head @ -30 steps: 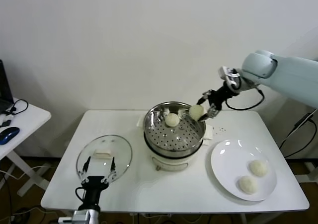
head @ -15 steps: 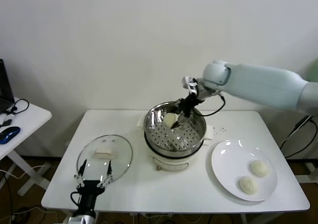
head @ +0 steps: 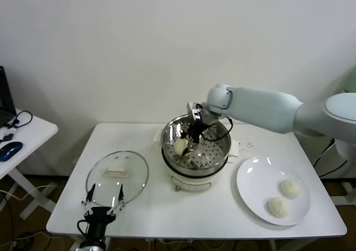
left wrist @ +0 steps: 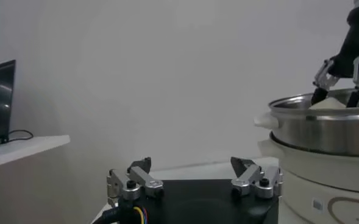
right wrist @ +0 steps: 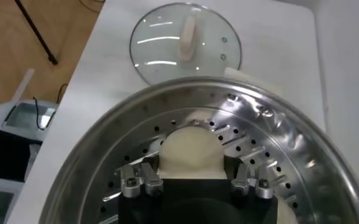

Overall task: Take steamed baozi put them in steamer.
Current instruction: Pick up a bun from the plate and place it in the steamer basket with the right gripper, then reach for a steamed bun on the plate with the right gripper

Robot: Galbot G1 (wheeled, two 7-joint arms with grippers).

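The steel steamer (head: 214, 157) stands on its white cooker base at the table's middle. My right gripper (head: 191, 142) reaches down into it, shut on a cream-white baozi (head: 181, 146) held low over the perforated bottom on the left side. In the right wrist view that baozi (right wrist: 194, 152) sits between the fingers (right wrist: 144, 181). Two more baozi (head: 289, 188) (head: 277, 207) lie on the white plate (head: 253, 178). A fourth baozi is hidden. My left gripper (head: 103, 198) is open and empty at the table's front left, in front of the glass lid.
The flat glass lid (head: 117, 176) lies left of the steamer and shows in the right wrist view (right wrist: 185, 39). The left wrist view shows the steamer wall (left wrist: 325, 122) with my right gripper (left wrist: 344, 70) above it. A side table with a mouse (head: 10, 149) stands far left.
My right arm swung left from the steamer's right rim and went down into the basket with the baozi. My left gripper sank slightly toward the front edge.
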